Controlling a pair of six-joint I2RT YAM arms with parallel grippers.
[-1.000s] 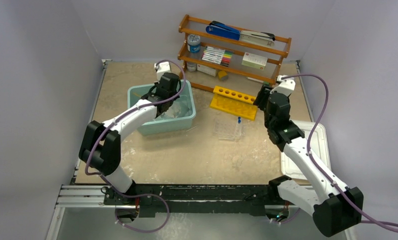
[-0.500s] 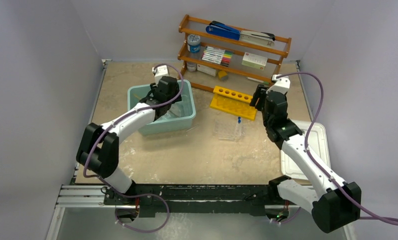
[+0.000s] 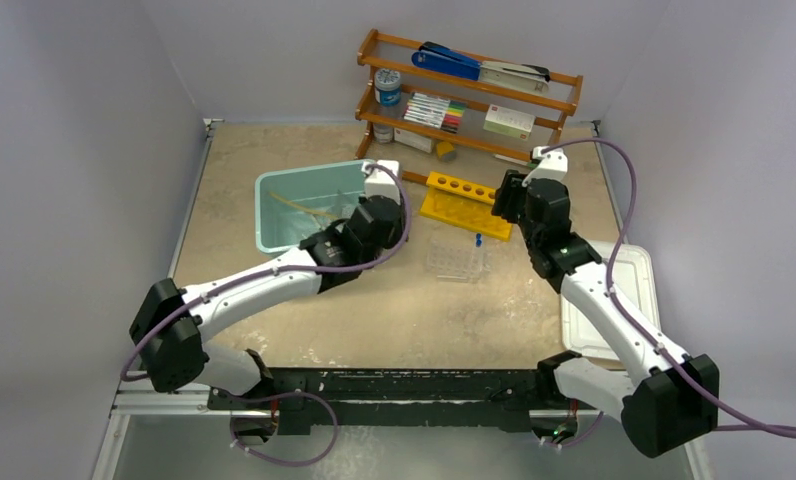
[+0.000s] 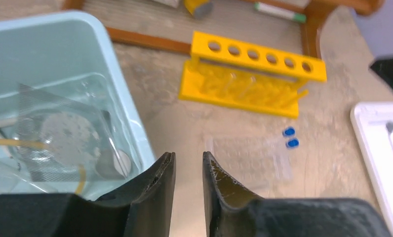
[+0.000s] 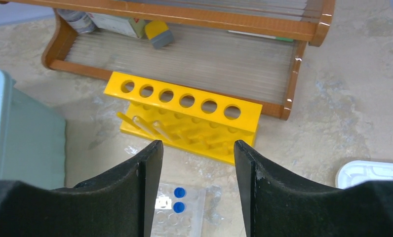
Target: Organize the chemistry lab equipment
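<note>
Sandy, stained tabletop fills all three views. Above it, my left gripper (image 4: 187, 158) has its jaws only a little apart, with nothing between them. It hangs over bare table, just beside the wall of the teal bin (image 4: 129, 106) and near the square transparent dish (image 4: 246, 157), which lies flat with two blue caps (image 4: 289, 138) at its edge. My right gripper (image 5: 197, 145) is spread wide and empty in front of the yellow test-tube rack (image 5: 182, 118), with the dish under it. I judge the dish is the piece in hand; the left jaws are closing, though not on it. Inside the bin I see an amber rubber tube (image 4: 7, 144) among clear pieces, but they blur together and I cannot find the Y-connector. Some faint clear rods in the rack are also hard to name.
</note>
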